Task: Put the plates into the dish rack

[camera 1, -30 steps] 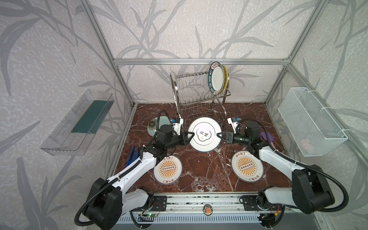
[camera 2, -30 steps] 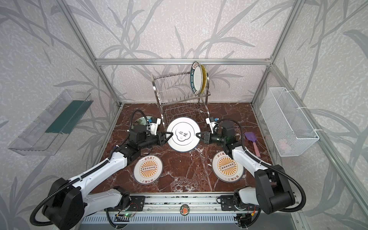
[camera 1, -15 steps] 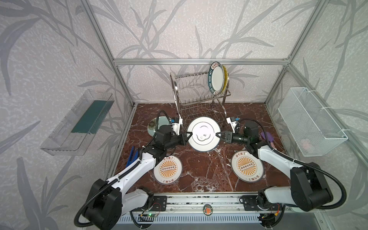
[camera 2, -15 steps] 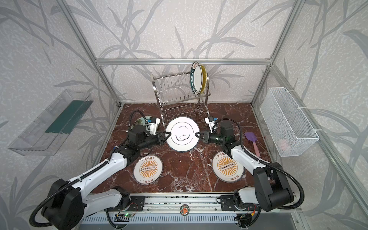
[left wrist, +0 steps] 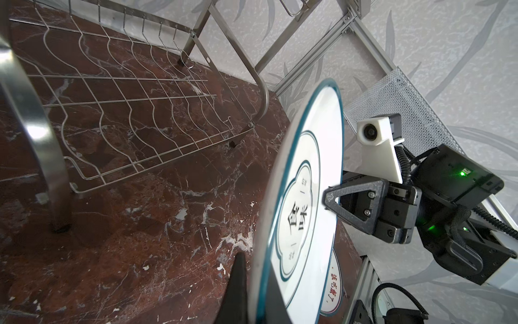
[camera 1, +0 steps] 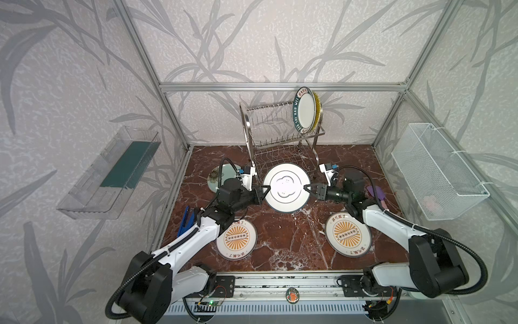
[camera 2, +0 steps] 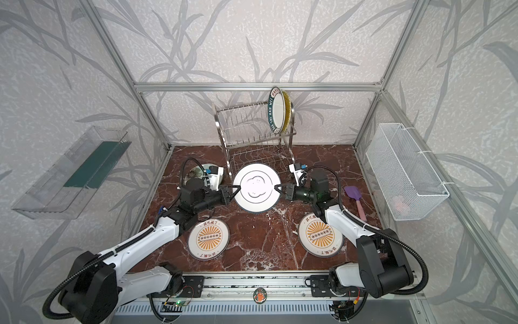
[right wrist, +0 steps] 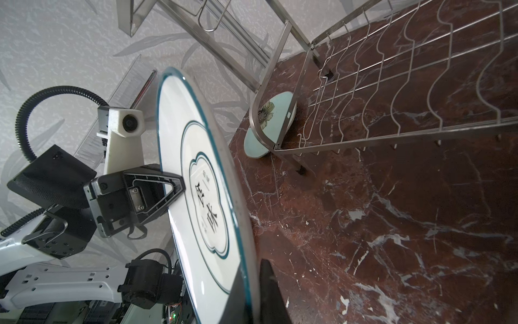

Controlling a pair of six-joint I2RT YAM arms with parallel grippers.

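The green-rimmed plate (camera 1: 305,110), standing on the rack's (camera 1: 280,141) top tier, carries pale Latin letters round its rim. "HAO WEI" can be made out; the rest cannot be read. The outline plate (left wrist: 297,224), just in front of the rack, shows two large black Chinese characters at its middle, the first 食. The tiny marks beside them are too small to read. Each sunburst plate (camera 1: 236,241), farther in front of the rack, bears red 该吃饭了 on its rim.

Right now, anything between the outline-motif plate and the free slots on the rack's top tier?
Nothing visible. The outline-motif plate, gripped by left gripper and right gripper, sits before the dish rack; its green-rimmed plate and yellow plate occupy only the right end.
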